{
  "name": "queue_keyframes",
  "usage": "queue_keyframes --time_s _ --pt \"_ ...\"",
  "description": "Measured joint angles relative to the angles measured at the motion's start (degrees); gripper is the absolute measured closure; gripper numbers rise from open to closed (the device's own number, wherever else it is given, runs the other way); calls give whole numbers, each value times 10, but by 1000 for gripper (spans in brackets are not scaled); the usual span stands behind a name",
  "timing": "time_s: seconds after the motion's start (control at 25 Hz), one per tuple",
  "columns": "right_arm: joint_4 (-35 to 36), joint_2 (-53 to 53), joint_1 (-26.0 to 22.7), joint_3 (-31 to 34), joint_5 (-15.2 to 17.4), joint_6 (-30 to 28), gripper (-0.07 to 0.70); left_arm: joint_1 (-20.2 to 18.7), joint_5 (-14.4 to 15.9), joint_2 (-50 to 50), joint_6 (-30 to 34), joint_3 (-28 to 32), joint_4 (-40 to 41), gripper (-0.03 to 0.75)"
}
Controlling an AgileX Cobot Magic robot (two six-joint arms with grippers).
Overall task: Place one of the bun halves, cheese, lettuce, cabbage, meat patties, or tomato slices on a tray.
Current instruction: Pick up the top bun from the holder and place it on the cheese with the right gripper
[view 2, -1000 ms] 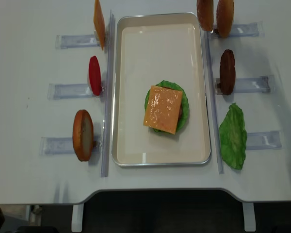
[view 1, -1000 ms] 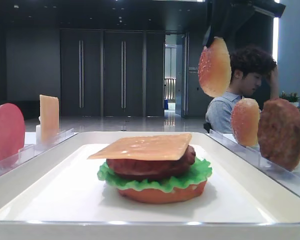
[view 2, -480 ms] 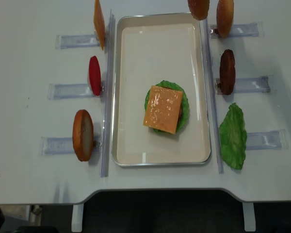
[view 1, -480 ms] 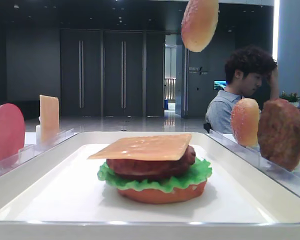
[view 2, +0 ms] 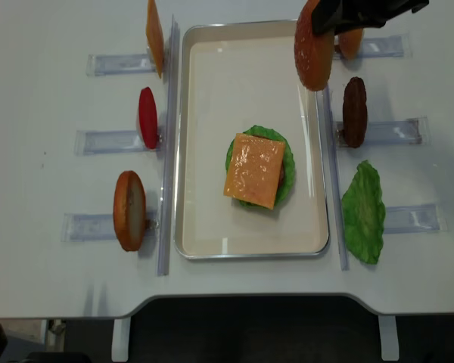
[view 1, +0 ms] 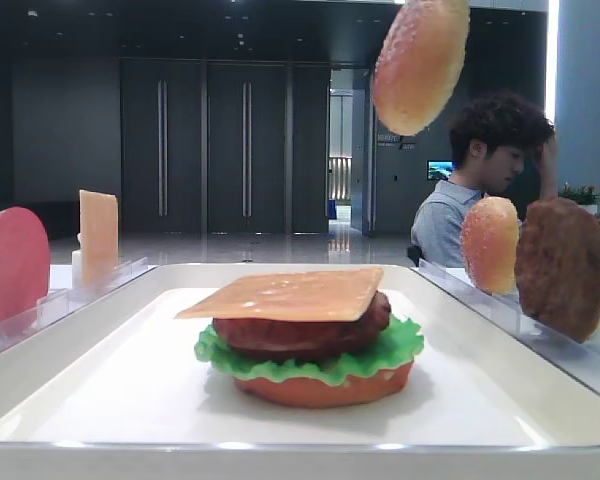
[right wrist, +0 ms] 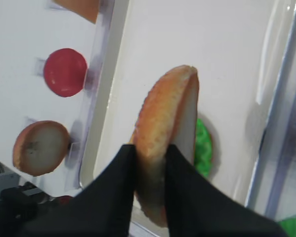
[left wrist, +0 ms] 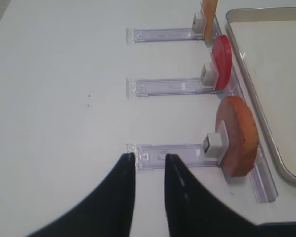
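A slip or a skewed landing is the likely fault; the domed golden-tan speckled bun half (right wrist: 165,143) is pinched only at its upper edge, on its side, and could twist free or drop off-centre onto the thin square orange-yellow cheese slice (view 2: 255,171); the right gripper (right wrist: 150,165) has its jaws clamped on it, above the large white rimmed tray (view 2: 212,113); the left gripper (left wrist: 149,170) jaws are slightly apart, empty.

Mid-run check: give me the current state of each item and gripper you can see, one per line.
Right gripper: shut on bun top.
Bun top: held edge-on, in the air over the tray's far right.
Left gripper: empty, fingers slightly apart, above the table.
Tray: holds a partial burger.
Cheese slice: flat on top of the stack.
Lettuce leaf: tilted in rack.
Patty: upright in rack.
Tomato slice: upright in rack.
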Motion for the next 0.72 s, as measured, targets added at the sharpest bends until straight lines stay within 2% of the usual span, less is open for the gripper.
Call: queue_keyframes --time_s 0.28,0.36,0.6,0.72 --pt "105 -46 17 90 -48 -53 505 0 0 0 0 0 0 557" --pt "123 -51 40 106 -70 -63 505 0 0 0 0 0 -1 557" --pt "220 -52 135 158 -175 -150 505 0 0 0 0 0 -1 557" --pt "267 -52 150 179 -187 -198 505 0 0 0 0 0 -1 557"
